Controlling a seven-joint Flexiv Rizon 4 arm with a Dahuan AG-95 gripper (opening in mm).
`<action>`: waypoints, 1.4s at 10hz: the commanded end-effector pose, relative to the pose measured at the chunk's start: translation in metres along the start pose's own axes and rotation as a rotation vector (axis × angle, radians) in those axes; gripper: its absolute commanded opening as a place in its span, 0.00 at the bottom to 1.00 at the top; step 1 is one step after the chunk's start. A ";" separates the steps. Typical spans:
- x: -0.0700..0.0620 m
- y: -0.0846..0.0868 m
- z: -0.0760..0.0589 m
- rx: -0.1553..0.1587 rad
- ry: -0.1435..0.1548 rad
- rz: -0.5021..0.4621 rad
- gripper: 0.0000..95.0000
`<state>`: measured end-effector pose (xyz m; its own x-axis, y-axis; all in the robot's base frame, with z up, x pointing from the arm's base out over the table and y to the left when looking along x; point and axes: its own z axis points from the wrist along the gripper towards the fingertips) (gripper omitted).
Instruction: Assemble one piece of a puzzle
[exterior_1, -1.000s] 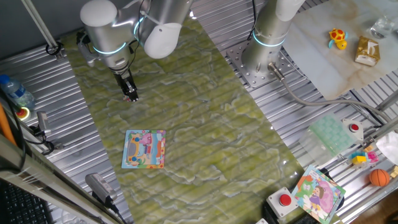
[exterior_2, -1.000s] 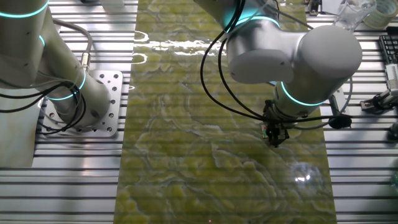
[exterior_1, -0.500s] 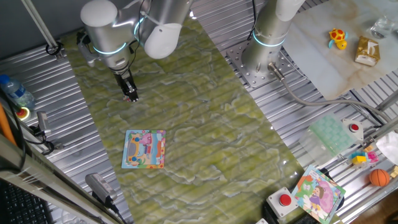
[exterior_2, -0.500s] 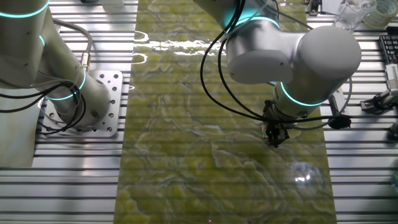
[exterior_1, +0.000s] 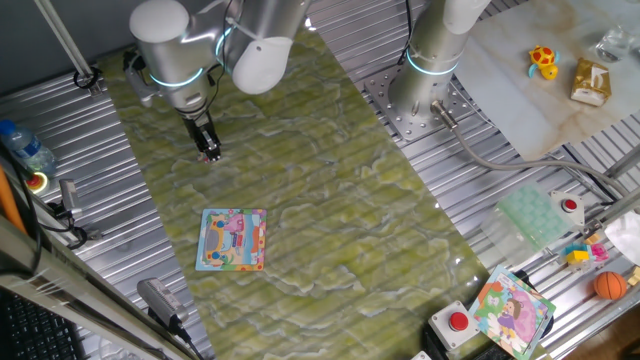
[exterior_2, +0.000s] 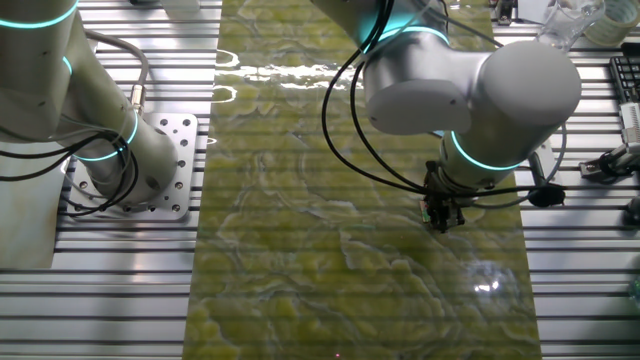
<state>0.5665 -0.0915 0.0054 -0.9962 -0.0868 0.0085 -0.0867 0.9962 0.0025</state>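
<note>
The puzzle (exterior_1: 232, 240) is a square board with a light-blue border and an orange, pink and yellow cartoon. It lies flat on the green mat, near its front left, and is out of the other fixed view. My gripper (exterior_1: 209, 152) points down over the mat's far left part, well behind the puzzle. Its fingers are closed together on a tiny pinkish fragment, the piece (exterior_1: 212, 157), at the tips. In the other fixed view the gripper (exterior_2: 439, 218) hangs just above the mat, and the piece is too small to make out.
A second idle arm stands on its base (exterior_1: 428, 75) beside the mat. A purple-and-green cartoon board (exterior_1: 512, 312), red buttons (exterior_1: 458, 322) and toys sit at the right. A water bottle (exterior_1: 25, 148) lies at the left. Slatted metal table surrounds the mat.
The gripper has stayed just above the mat, still closed on the piece. Nothing else has moved either.
</note>
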 end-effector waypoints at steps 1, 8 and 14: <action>0.000 0.000 0.001 -0.003 0.000 0.000 0.40; 0.000 0.000 -0.001 -0.001 0.004 0.006 0.00; -0.002 0.000 -0.019 -0.004 -0.004 -0.029 0.00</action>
<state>0.5677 -0.0916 0.0259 -0.9934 -0.1142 0.0051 -0.1142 0.9934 0.0055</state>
